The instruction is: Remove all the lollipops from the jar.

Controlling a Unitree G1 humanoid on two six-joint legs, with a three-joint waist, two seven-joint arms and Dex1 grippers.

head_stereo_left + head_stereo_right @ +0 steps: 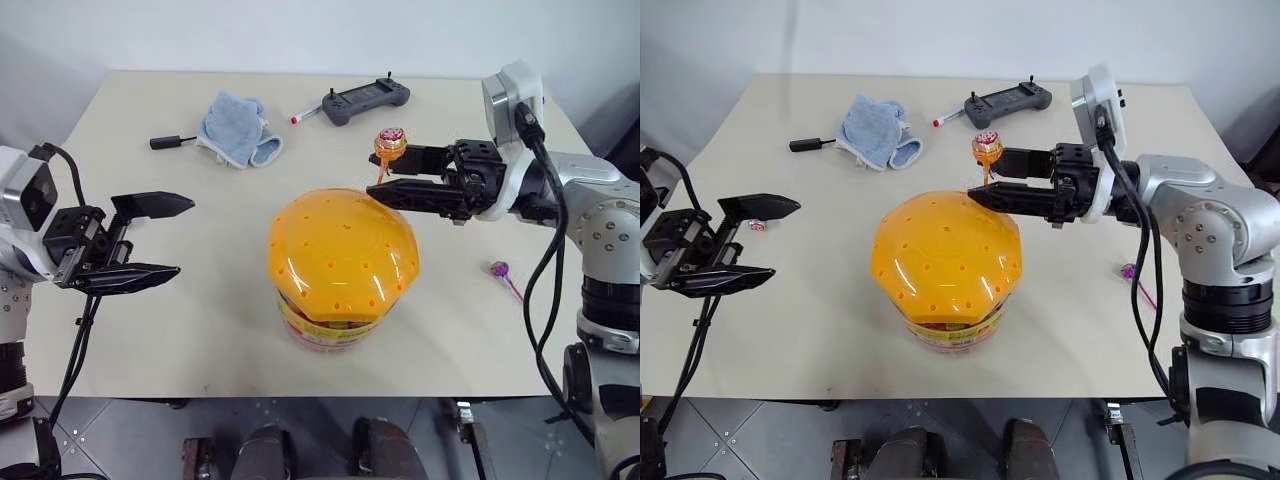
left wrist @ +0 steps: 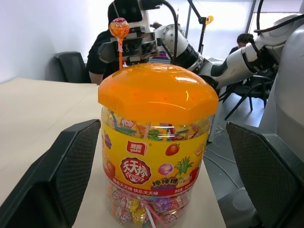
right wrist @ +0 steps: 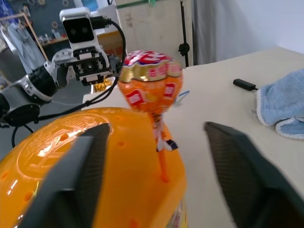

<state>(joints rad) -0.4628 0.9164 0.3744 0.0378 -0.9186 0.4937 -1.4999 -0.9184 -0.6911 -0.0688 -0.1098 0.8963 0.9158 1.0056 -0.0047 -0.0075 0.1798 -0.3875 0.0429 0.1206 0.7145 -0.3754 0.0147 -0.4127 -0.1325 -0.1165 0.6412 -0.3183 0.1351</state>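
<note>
Wide beige table (image 1: 180,330) with bare room along the front edge and on both sides of the jar (image 1: 335,325), which stands near the centre of the frame, a little toward the near edge. Domed orange lid (image 1: 342,250) dotted with small holes; below it a clear body with a yellow-and-red printed label and wrapped sweets packed inside (seen best from the left wrist). One lollipop (image 1: 390,140) upright in a hole at the lid's far rim, orange stick, round head in a shiny orange and red wrapper, rising just above the dome. Right gripper (image 1: 385,172) reaching in level from the right of the frame, fingers apart on either side of the stick and head, not clamped on it as far as can be told. Left gripper (image 1: 160,238) at the left of the frame, well apart from the jar, fingers spread wide and holding nothing. A second lollipop (image 1: 499,269), purple-wrapped, lying on the table at the right, clear of the jar. Toward the far edge, upper middle of the frame: a blue cloth (image 1: 238,128), a small black plug (image 1: 166,142), a red-tipped pen (image 1: 305,115) and a dark controller (image 1: 365,101), all well away from the jar.
</note>
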